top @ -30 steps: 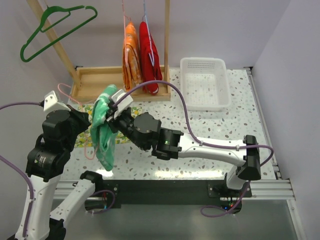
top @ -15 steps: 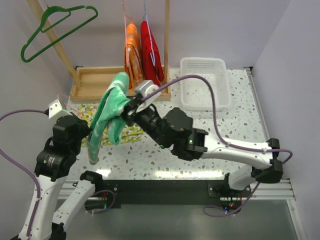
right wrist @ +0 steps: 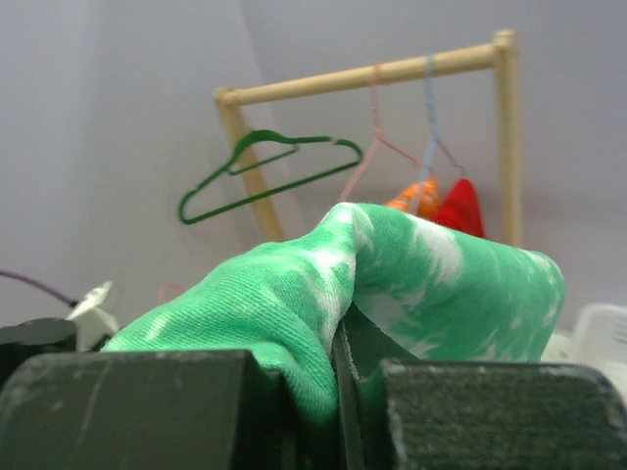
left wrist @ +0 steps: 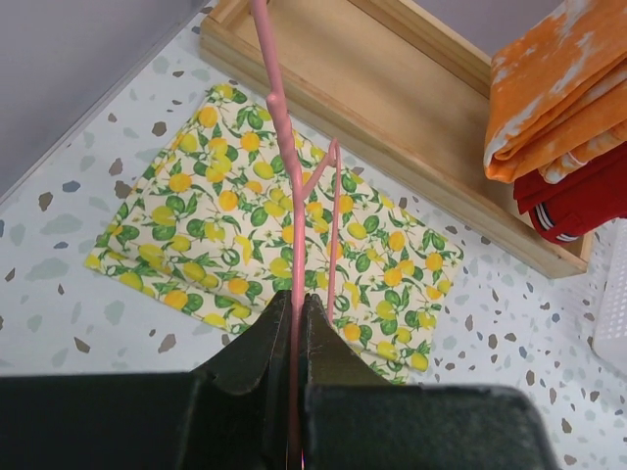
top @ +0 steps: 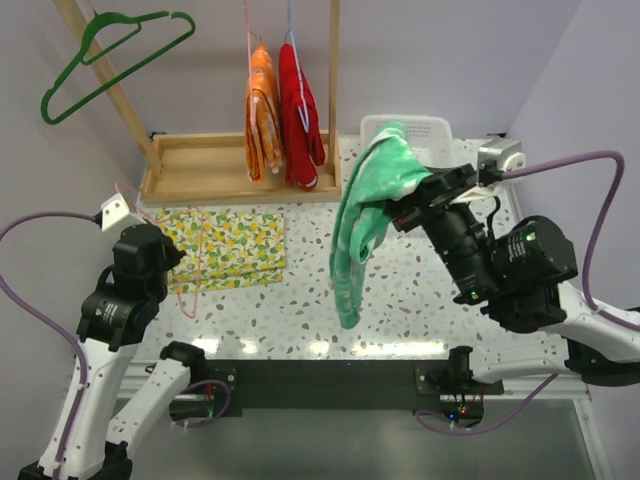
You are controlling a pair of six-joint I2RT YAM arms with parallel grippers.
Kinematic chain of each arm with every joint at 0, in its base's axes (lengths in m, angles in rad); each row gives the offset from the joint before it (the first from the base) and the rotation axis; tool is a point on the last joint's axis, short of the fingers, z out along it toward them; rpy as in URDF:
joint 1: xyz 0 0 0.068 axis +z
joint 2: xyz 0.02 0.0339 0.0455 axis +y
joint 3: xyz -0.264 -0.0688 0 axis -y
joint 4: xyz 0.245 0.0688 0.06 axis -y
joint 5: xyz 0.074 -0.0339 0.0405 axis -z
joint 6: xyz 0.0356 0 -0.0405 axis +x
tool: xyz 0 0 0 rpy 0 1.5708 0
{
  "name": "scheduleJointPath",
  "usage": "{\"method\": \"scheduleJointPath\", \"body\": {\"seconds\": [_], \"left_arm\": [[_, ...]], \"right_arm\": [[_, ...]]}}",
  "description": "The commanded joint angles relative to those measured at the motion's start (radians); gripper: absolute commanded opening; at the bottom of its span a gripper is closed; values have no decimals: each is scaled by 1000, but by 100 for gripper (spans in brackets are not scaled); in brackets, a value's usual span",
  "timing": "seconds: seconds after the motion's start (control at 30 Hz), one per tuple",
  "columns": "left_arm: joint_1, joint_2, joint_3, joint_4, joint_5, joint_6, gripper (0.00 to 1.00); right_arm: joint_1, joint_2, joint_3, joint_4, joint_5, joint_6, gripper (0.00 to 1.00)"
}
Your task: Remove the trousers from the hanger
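My right jaws are clamping shut on the green trousers (top: pixel 365 215), holding them up over the table (top: pixel 300 310) beside the basket (top: pixel 440 128). My left jaws are pinching shut on the pink hanger (left wrist: pixel 284 176) above the lemon cloth (top: pixel 235 245). The orange trousers (top: pixel 262 110) and red trousers (top: pixel 298 105) are hanging on the rack (top: pixel 333 80), well apart from both arms.

Top of pink hanger (left wrist: pixel 291 245) cut off by frame edge; green trousers (right wrist: pixel 421 264) hide right jaws' tips.

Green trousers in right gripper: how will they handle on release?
Likely floppy: the green trousers hang limp below the right gripper. Probably light, since one pinch carries them whole. The knit cloth may cling to the fingers.
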Motion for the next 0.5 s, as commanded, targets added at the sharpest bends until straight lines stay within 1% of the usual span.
{"method": "scheduleJointPath", "body": {"seconds": [0.0,0.03,0.07,0.1,0.13,0.17,0.2,0.23,0.27,0.3,0.33,0.37,0.4,0.43,0.47], "left_arm": [[6,32,5,107,3,30,0],[4,38,8,118,15,33,0],[4,46,13,125,19,41,0],[4,49,17,136,27,44,0],[6,54,25,138,35,47,0],[6,58,30,141,39,54,0],[6,61,34,148,42,59,0],[4,61,45,148,47,62,0],[6,65,51,148,47,71,0],[6,65,57,148,47,77,0],[6,65,69,150,46,82,0],[6,65,76,149,44,94,0],[6,66,82,150,43,100,0],[6,68,94,149,39,107,0],[4,69,99,148,38,117,0]], "right_arm": [[-1,-39,-63,93,247,-103,0],[-1,-34,-78,122,331,-147,0],[1,-28,-95,216,365,-204,0],[-2,-22,-136,282,396,-344,0],[-13,5,-157,365,456,-428,0],[-24,19,-169,502,479,-500,0],[-41,38,-187,546,499,-593,0],[-89,61,-197,579,514,-615,0],[-119,72,-201,609,562,-620,0],[-149,76,-212,601,579,-582,0],[-207,78,-221,560,590,-553,0],[-235,76,-232,535,608,-521,0],[-261,76,-243,501,613,-449,0],[-309,76,-243,432,617,-416,0],[-329,79,-241,404,623,-389,0]]}}
